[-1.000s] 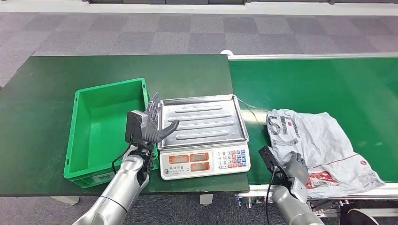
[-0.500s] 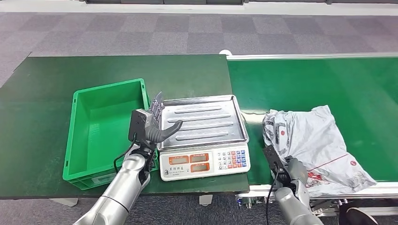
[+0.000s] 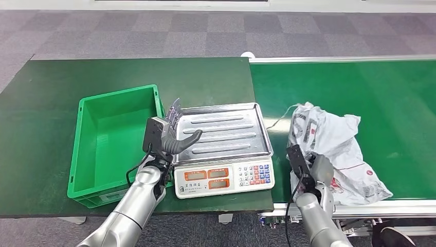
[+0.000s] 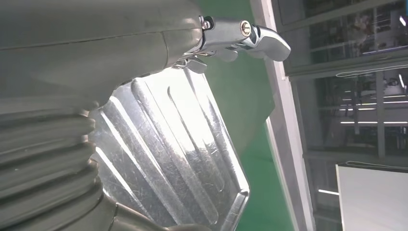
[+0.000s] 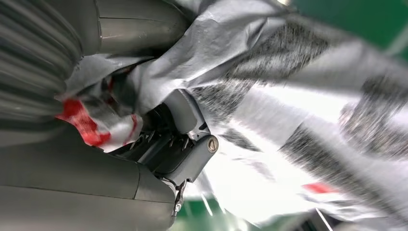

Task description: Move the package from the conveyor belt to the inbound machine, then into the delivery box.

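The package (image 3: 329,141), a crumpled grey-white plastic mailer with black and red print, sits bunched up on the green conveyor belt (image 3: 360,87) near its front edge. My right hand (image 3: 320,172) grips its near edge, and in the right wrist view the fingers (image 5: 185,139) are folded into the package's plastic (image 5: 288,96). The inbound machine is a scale with a steel tray (image 3: 226,128), which is bare. My left hand (image 3: 175,135) hovers open at the tray's left rim, thumb pointing over the tray (image 4: 168,159). The green delivery box (image 3: 110,139) stands left of the scale.
The scale's keypad and displays (image 3: 223,177) face me at the dark green table's front edge (image 3: 51,200). The box touches the scale's left side. The belt's metal rail (image 3: 360,208) runs under my right wrist. Grey carpet tiles lie beyond the table.
My right hand has risen and pulled the package left toward the scale. The flat bag is now bunched and partly raised. The left hand rose slightly.
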Robot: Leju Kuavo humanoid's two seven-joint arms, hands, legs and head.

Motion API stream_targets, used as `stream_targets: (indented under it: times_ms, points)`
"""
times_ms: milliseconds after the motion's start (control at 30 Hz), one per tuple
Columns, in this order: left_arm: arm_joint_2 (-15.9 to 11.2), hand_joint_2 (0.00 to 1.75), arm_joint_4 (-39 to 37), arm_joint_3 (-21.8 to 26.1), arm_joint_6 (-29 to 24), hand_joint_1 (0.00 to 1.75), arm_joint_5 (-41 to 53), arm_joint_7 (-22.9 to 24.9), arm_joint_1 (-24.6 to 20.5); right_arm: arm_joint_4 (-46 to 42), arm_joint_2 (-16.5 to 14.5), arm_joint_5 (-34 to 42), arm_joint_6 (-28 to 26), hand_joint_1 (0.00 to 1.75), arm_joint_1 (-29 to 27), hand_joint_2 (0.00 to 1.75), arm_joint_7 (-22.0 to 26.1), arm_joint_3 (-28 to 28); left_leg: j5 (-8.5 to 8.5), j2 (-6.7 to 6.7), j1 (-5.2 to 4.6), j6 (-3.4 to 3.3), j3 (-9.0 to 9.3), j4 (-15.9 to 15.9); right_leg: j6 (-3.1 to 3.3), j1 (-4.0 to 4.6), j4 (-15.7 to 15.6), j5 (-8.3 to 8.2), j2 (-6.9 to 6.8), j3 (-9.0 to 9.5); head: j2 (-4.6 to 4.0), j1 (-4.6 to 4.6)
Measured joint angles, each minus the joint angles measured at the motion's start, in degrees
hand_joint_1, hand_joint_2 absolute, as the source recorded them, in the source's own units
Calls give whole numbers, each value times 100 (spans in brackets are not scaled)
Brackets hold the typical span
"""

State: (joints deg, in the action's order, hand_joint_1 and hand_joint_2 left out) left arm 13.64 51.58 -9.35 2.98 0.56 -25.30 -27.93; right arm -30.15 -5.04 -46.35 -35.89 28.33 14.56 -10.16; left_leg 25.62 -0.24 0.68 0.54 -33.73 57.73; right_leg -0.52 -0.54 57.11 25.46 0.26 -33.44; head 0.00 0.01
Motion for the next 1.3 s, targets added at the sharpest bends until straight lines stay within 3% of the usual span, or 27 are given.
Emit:
stream_targets:
  times_ms: [200, 533, 967, 1133, 1300]
  points:
    - [-5, 175, -116, 0, -43, 0, 1, -123, -76, -675, 138, 58, 16, 175, 452, 175, -41, 333, -1, 1, -8, -1, -9, 0, -3, -8, 0, -2, 1, -13, 0, -1]
    - [-102, 175, -293, 2, -195, 0, -180, -317, -236, -740, 269, 273, 225, 175, 1141, 175, 137, 1188, -2, 0, -8, -2, -15, 0, -3, -7, 6, -2, 0, -16, 0, -1]
    - [-219, 175, -275, 62, -519, 0, -290, -436, -348, -521, -442, 253, 966, 175, 1342, 175, 2, 2933, -7, -3, -7, 4, -21, -1, 1, -6, 20, 1, -1, -31, 0, -1]
    - [-226, 175, -218, 92, -551, 0, -272, -427, -351, -430, -689, 315, 1109, 175, 1339, 175, -138, 3354, -7, -3, -7, 4, -22, -1, 2, -6, 20, 2, -1, -33, 0, -2]
    - [-226, 175, -188, 98, -550, 0, -258, -410, -360, -398, -744, 632, 1487, 175, 1291, 175, -177, 3585, -7, -4, -8, 4, -24, -1, 2, -7, 19, 2, -2, -33, 0, -1]
